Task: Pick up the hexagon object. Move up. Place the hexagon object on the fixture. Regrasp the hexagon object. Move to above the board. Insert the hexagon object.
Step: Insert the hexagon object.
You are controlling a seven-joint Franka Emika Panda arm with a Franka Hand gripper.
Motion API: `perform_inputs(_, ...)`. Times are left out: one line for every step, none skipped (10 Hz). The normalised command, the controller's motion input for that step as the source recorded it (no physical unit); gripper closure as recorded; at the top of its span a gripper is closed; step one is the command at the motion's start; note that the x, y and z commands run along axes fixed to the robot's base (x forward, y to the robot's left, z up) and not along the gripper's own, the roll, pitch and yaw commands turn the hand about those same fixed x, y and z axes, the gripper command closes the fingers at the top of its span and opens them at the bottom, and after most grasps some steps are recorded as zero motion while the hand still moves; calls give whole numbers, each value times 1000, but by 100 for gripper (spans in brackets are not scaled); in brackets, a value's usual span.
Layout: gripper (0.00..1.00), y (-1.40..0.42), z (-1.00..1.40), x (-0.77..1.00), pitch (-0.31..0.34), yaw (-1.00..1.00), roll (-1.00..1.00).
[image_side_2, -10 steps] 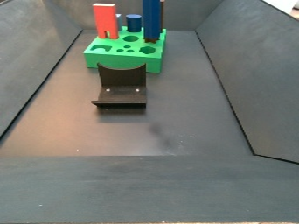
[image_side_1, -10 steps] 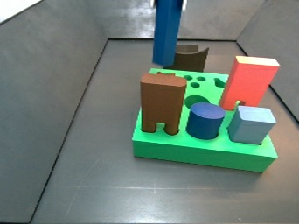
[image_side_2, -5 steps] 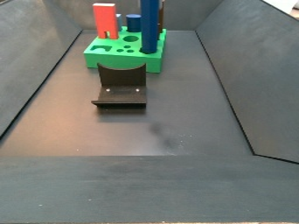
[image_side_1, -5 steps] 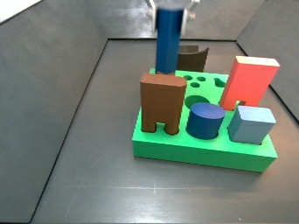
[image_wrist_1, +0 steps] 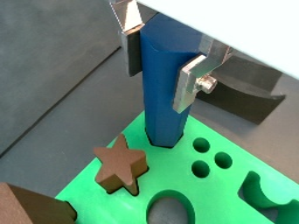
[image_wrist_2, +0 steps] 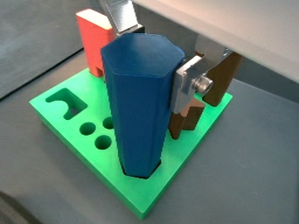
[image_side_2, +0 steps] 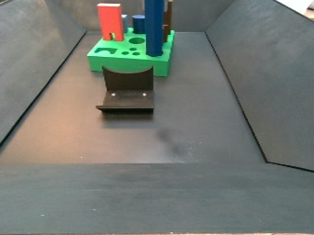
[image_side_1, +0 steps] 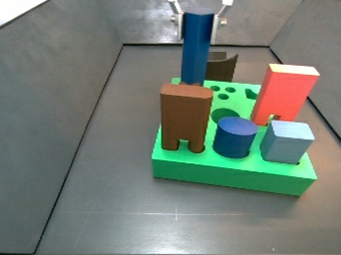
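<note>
The hexagon object [image_wrist_1: 163,79], a long dark blue bar, stands upright with its lower end in a hole at the board's [image_wrist_1: 222,188] far corner. It shows in both side views [image_side_1: 196,50] [image_side_2: 152,23] and in a wrist view [image_wrist_2: 140,105]. My gripper [image_wrist_1: 159,87] is shut on its upper part, one silver finger [image_wrist_1: 191,83] on each flank. The gripper also shows in a wrist view [image_wrist_2: 152,70] and in a side view [image_side_1: 200,8]. The fixture [image_side_2: 127,92] stands on the floor beside the green board [image_side_2: 123,64].
On the board [image_side_1: 226,171] stand a reddish-brown arch-legged block [image_side_1: 184,118], a short blue cylinder [image_side_1: 234,136], a light blue cube [image_side_1: 286,141] and a red block [image_side_1: 284,92]. A brown star [image_wrist_1: 119,164] sits in the board. Dark sloped walls enclose the floor.
The gripper has come down with the hexagon object. Its top has dropped into a side view and its lower end has sunk into the board.
</note>
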Motion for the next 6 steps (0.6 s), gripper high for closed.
perform_inputs(100,-129,-426,214,-140,-391,-30)
perform_inputs(100,-94,-834,83,-131,-289,56)
perform_inputs(100,0,-1000,0,-59,-143,90)
perform_inputs(100,0,-980,0,-1,-71,149)
perform_inputs(100,0,0,0,-4,0,0)
perform_inputs(100,0,0,0,0,0,0)
